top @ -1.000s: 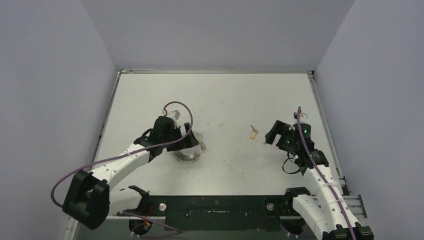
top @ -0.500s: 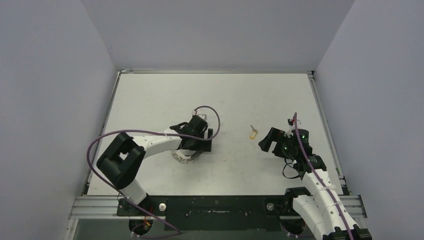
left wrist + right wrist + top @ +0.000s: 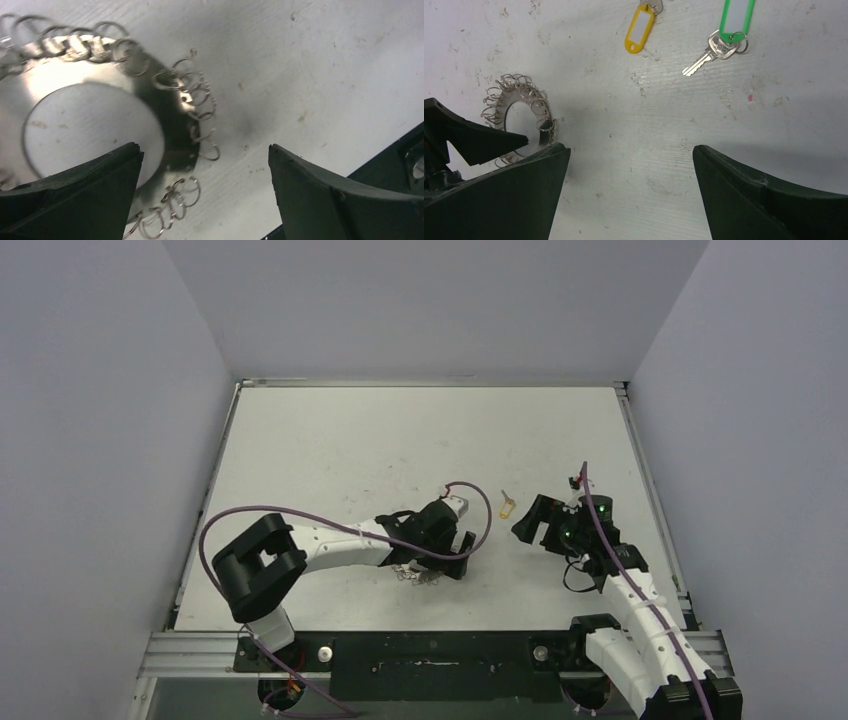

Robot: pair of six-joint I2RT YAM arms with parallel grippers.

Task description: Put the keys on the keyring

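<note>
Silvery metal catches the light in the left wrist view. The keyring (image 3: 172, 115) fills the upper left and middle left of that frame, lying flat on the white table (image 3: 310, 75), with small wire loops fringing its rim. The left gripper (image 3: 204, 150) hangs low over it with its jaws spread wide and nothing clamped between them. One dark finger (image 3: 75, 195) at the lower left covers part of the ring. The other sits at the lower right over bare table, apart from the ring. We cannot tell whether the lower-left finger touches the metal.

In the right wrist view both keys lie along the top edge — the yellow key (image 3: 640, 27) at upper middle and the green key (image 3: 722, 46) at upper right, near each other but not touching. The ring is at the middle left of that frame, well apart from both keys. The right gripper (image 3: 630, 150) is spread open too, with only table between its fingers.

From above, we see the yellow key right of centre, just beside the right gripper's upper left, and the ring at lower middle, mostly hidden under the left gripper. We cannot make out the green key there.
</note>
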